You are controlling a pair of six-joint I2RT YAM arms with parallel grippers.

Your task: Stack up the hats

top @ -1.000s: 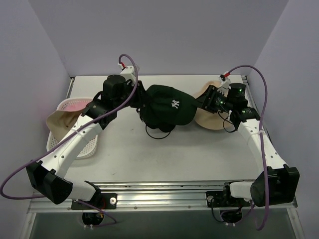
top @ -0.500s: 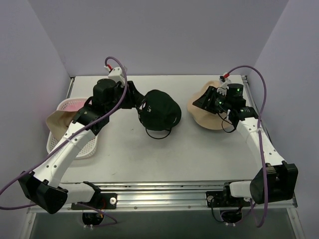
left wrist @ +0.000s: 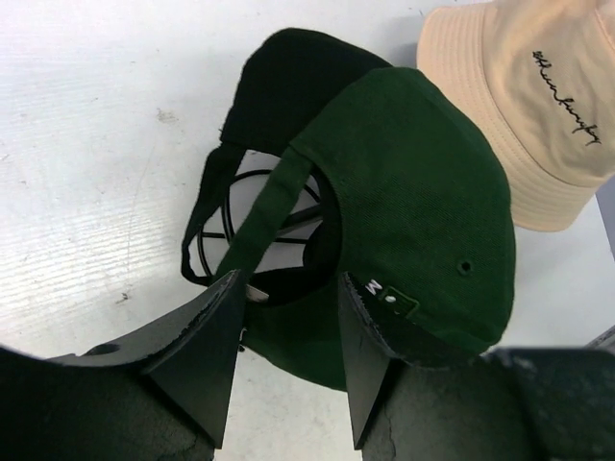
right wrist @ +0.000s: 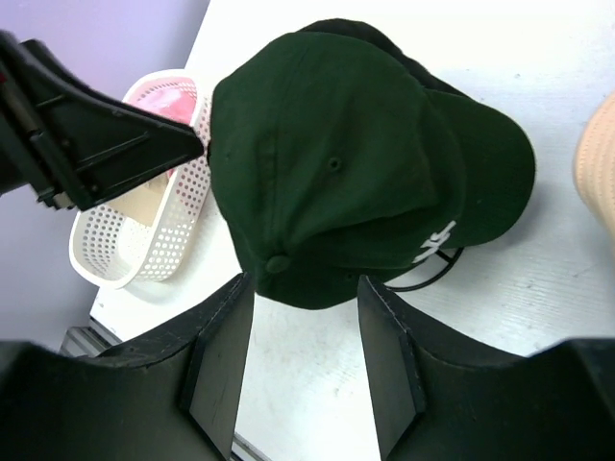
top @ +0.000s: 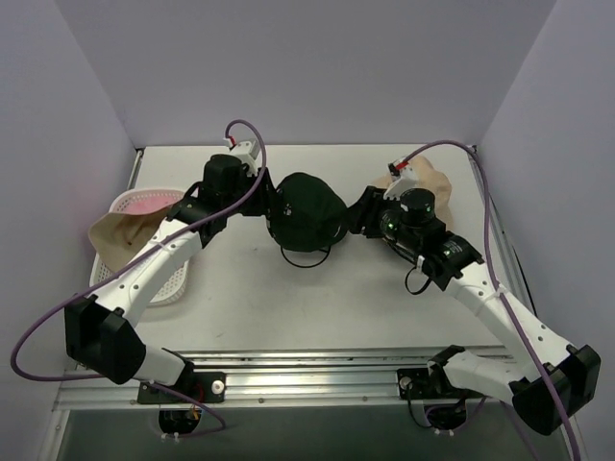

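The left pincer [left wrist: 288,298] is seen released, its jaws parted with nothing clamped between them. Just ahead of its tips lies the rear strap opening of the dark green cap [left wrist: 413,192]. The right pincer [right wrist: 306,288] is likewise held apart and empty, with the crown of the same cap just beyond its tips.

The cap is laid over a black cap [left wrist: 288,77], whose edge shows past it. A thin wire frame [left wrist: 259,206] can be made out under both through the strap gap. Further off from the left pincer, and to its right, a beige bucket hat [left wrist: 538,106] rests on the table [top: 384,307]. Far beyond the right pincer and to its left, a white basket [right wrist: 135,230] holds a pink hat [right wrist: 168,96] and a tan hat [top: 115,235].

All the hats are judged to be light and soft. A crown would probably fold under a pinch, so little force is called for. A baseball cap is best taken by its stiffer brim or by the doubled fabric at the rear strap. A bucket hat is best taken by its stitched brim edge. Smooth fabric may slide out of a shallow grip, so a deep bite is advised. The wire frame could be snagged and dragged along if the strap is pinched too low.
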